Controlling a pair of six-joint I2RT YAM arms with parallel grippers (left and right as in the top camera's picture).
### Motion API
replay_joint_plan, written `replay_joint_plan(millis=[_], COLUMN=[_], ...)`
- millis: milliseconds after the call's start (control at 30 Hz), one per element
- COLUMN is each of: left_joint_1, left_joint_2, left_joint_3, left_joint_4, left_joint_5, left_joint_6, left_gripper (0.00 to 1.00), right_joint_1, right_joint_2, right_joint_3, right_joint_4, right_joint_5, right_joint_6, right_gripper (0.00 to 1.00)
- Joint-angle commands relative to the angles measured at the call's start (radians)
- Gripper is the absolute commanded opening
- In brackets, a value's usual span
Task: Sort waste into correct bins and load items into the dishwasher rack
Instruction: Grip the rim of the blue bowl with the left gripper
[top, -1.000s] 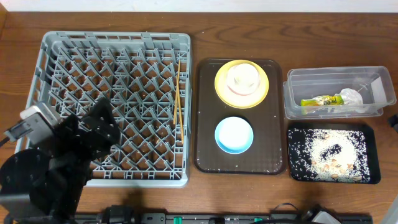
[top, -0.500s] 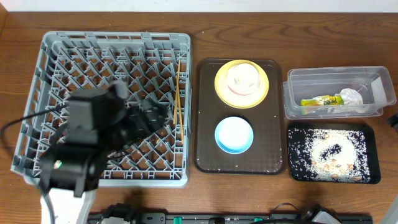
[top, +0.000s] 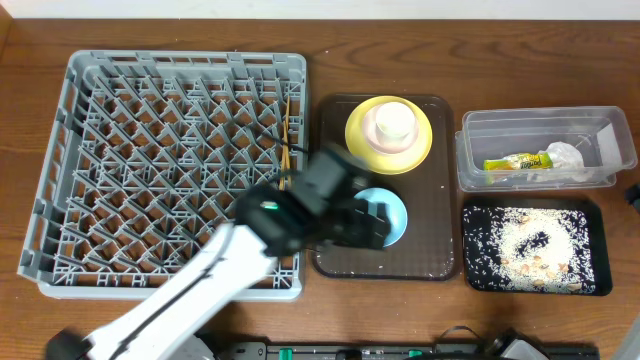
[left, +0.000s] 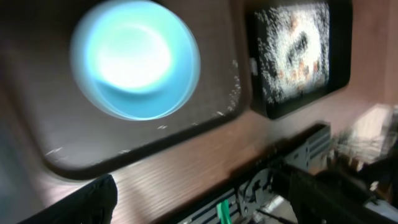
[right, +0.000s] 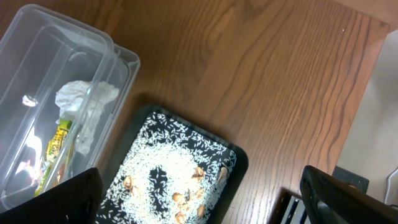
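On the wooden table (top: 500, 60), we held the left gripper (left: 199, 193) open over the blue bowl (left: 134, 59) and the right gripper (right: 199, 202) open off to the side of the black tray (right: 235, 157) of rice (right: 165, 165).

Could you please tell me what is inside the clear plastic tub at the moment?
The clear tub holds a crumpled white napkin and a yellow-green wrapper lying beside it. Whether anything sits beneath the napkin cannot be seen, because the napkin covers that spot.

desk (top: 400, 60) satin wood grain; rack (top: 190, 58) matt grey plastic; tub (top: 530, 118) clear glossy plastic; blue bowl (left: 134, 59) glossy, smooth.
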Motion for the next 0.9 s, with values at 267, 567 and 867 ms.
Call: replay_joint_plan(millis=[267, 567, 867], left_joint_1=[-0.112, -0.105, -0.108], left_joint_2=[0.190, 0.190, 0.204], left_joint_3=[0.002, 0.002, 0.002], left_joint_4=[0.135, 0.234, 0.301], left_joint_5=[-0.054, -0.105, -0.254], left_joint_6=[0.003, 0.014, 0.040], left_gripper=[0.90, 0.90, 0.41], right_joint_1=[-0.011, -0.011, -0.011], right_joint_2=[-0.003, -0.003, -0.003], right_joint_3=[0.002, 0.002, 0.002], right_joint_4=[-0.003, -0.003, -0.003], right_joint_5=[0.005, 0.005, 0.005], right_joint_6=[0.000, 0.000, 0.000], right_gripper=[0.99, 0.99, 0.99])
